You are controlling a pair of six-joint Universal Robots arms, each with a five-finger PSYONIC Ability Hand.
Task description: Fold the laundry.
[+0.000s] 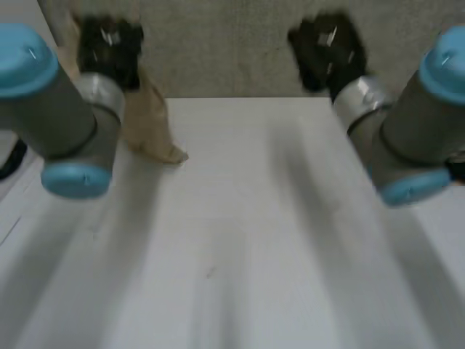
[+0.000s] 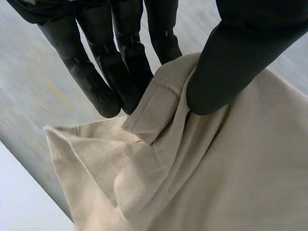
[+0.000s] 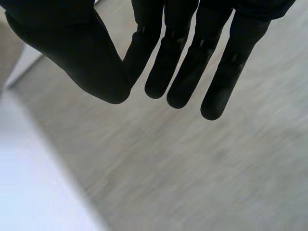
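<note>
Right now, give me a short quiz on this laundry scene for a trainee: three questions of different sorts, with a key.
1. True or false: the right hand is open and holds nothing.
2. How does the left hand hold the beige cloth?
A) pinched between thumb and fingers
B) draped loose over straight fingers
C) pressed flat under the palm
3. Fill the gap: in the head view, the cloth hangs from the left hand near the far ___ corner of the table.

Key: 1 false; 2 A; 3 left.
</note>
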